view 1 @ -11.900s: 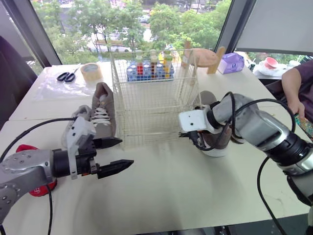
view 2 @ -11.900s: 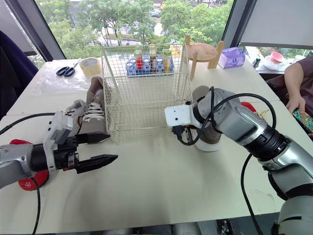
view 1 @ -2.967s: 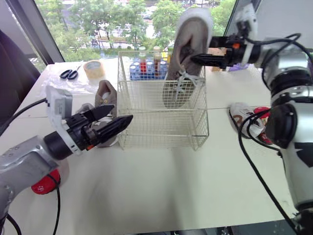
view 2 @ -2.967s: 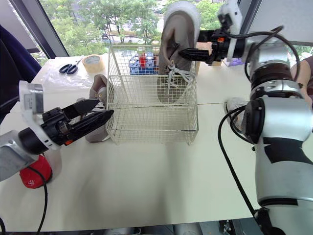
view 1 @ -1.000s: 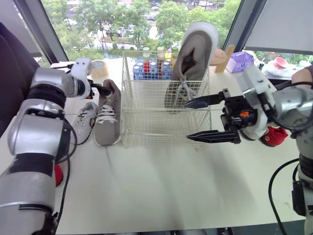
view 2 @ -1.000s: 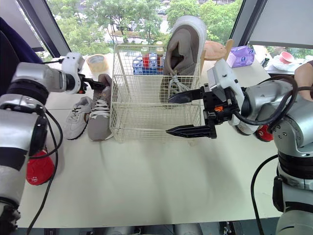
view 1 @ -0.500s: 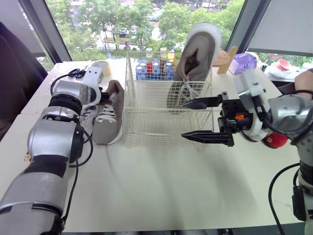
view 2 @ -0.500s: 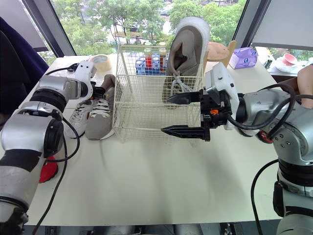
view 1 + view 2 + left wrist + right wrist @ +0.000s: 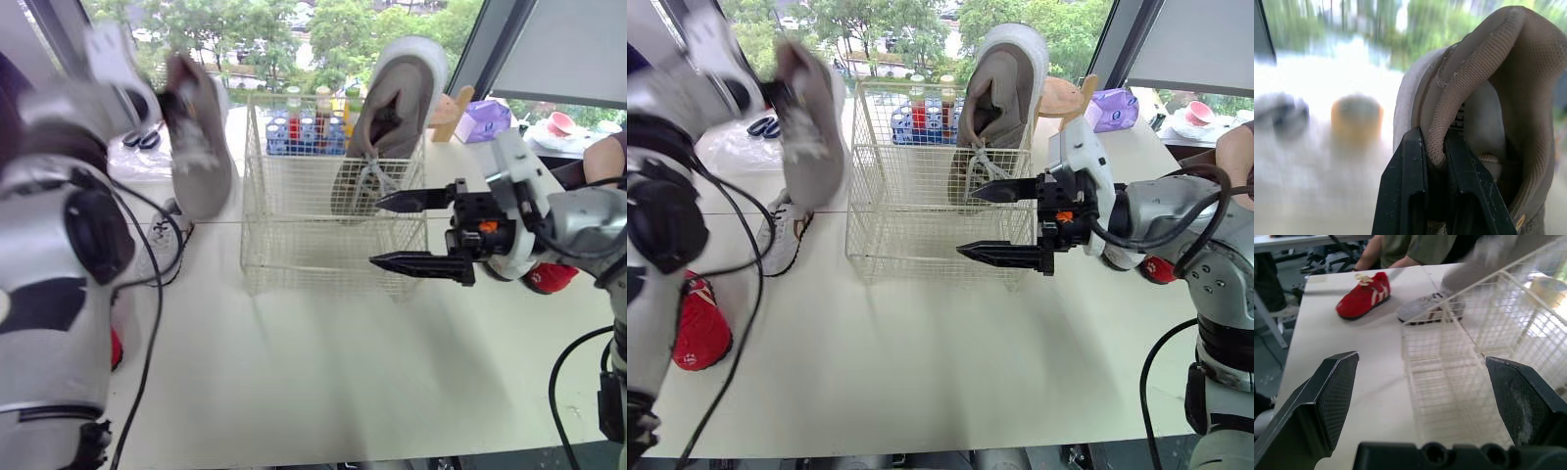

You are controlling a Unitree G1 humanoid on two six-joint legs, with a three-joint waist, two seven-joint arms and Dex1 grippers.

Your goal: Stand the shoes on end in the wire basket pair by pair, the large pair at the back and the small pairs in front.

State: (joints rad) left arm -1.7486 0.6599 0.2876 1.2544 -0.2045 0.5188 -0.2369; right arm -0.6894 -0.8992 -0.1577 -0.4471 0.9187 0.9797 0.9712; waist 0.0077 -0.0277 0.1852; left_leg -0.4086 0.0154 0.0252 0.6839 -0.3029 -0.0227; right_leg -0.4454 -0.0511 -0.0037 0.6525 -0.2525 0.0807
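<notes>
Bearing the whole arrangement, the pale counter (image 9: 323, 372) is carrying the wire basket (image 9: 294, 257) at its middle. One large taupe shoe (image 9: 392, 108) is standing on end, toe down, at the basket's back right, with its heel showing above the rim. Its mate, the second large shoe (image 9: 196, 147), is hanging toe down in the air just left of the basket, and the left claw (image 9: 1432, 139) is pinching its heel collar between closed fingers. The right claw (image 9: 966, 222) is hovering empty and wide open by the basket's front right corner. A small grey sneaker (image 9: 784, 240) and a small red shoe (image 9: 700, 333) are lying on the counter to the left, outside the basket. By this evidence the large pair is half placed. The next move is calling for carrying the held shoe over the rim and lowering it toe first beside its mate. Print inside the held shoe's collar is showing only in part.
</notes>
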